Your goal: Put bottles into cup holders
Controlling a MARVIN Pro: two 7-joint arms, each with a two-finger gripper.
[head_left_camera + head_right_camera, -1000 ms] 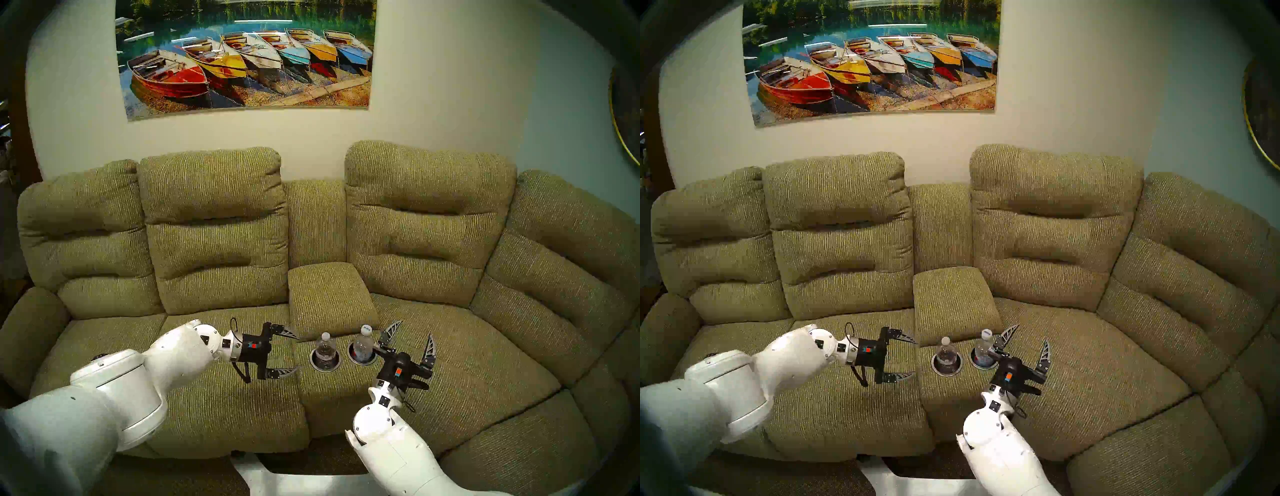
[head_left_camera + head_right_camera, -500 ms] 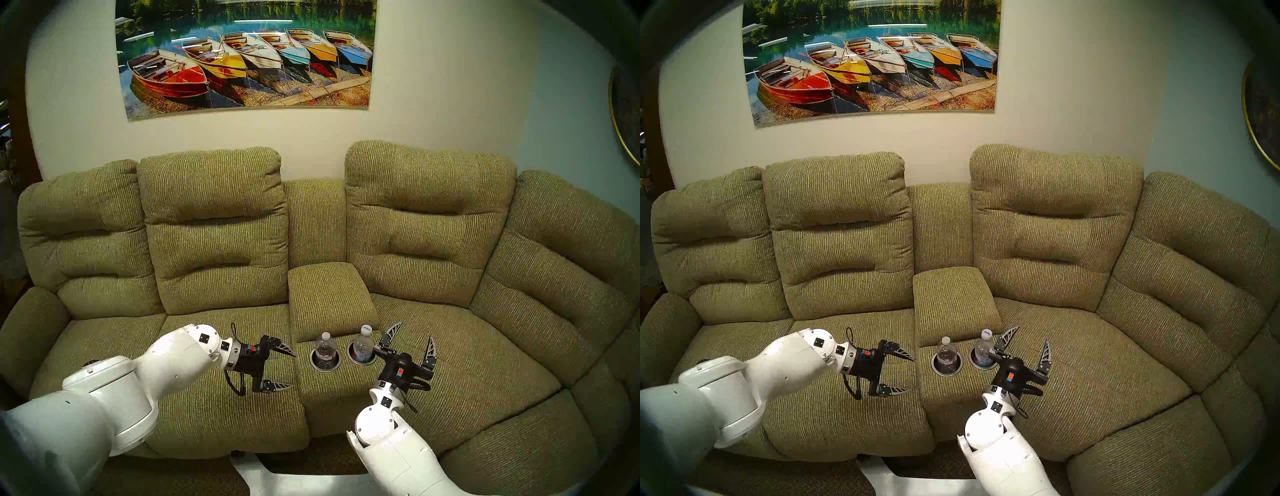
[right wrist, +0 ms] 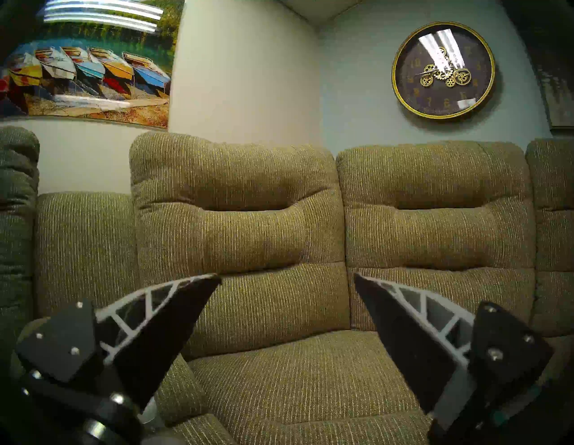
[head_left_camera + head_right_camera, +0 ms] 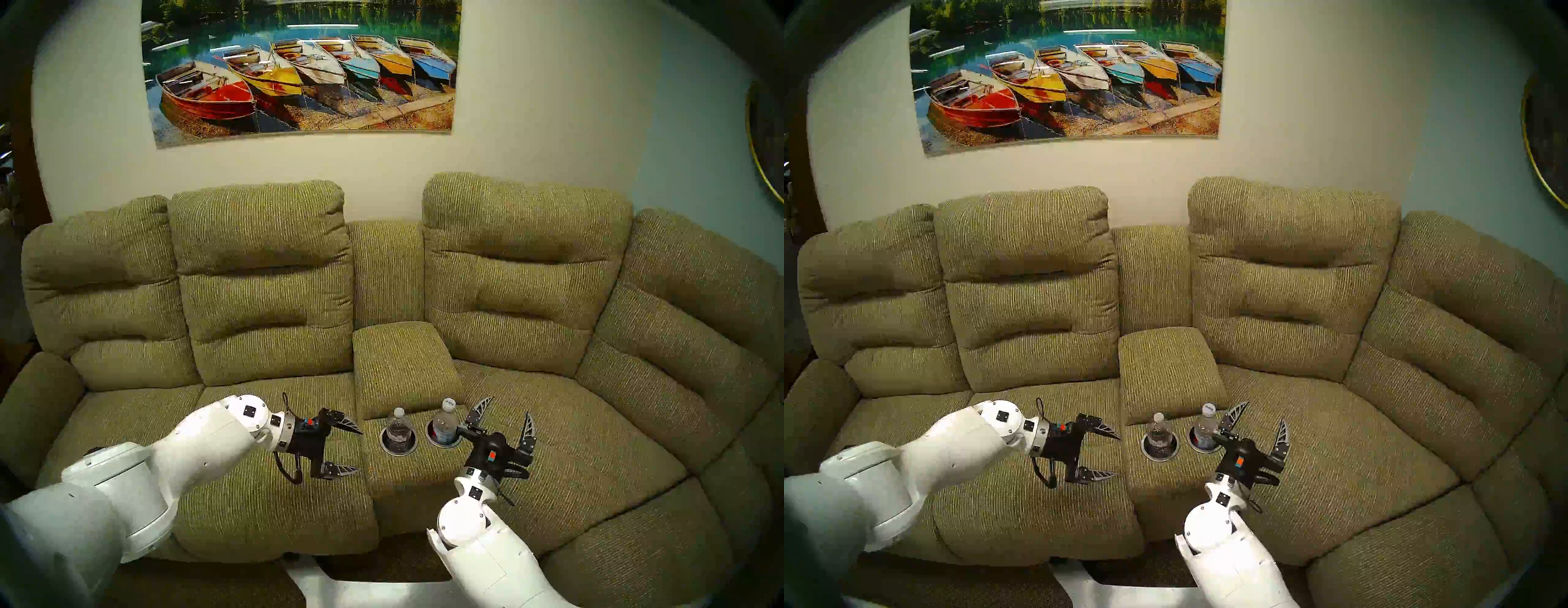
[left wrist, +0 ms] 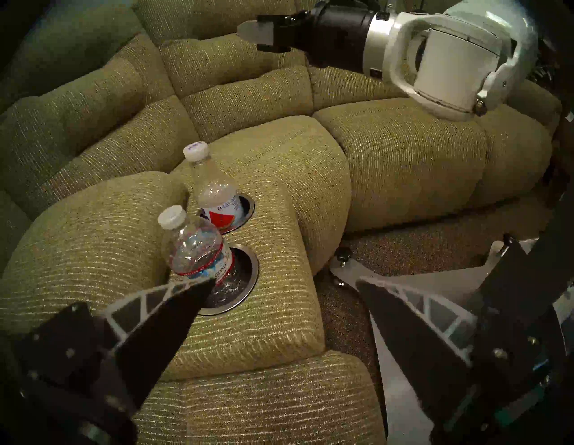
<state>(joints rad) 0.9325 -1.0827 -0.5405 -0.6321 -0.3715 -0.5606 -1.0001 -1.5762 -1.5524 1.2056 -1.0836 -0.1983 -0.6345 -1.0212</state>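
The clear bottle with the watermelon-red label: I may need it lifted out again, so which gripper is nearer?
Right. The right gripper is just beside the clear bottle with the watermelon-red label; the left gripper is beyond the other bottle.

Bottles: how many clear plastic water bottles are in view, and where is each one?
2. The clear plastic bottle with the red-and-blue banded label stands in the left silver-rimmed cup holder; the clear plastic bottle with the red-patch label stands in the right silver-rimmed cup holder. None looks hidden.

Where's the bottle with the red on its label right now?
In the head view, that bottle stands upright in the right cup holder of the sofa's centre console, beside the other bottle and just left of the open right hand.
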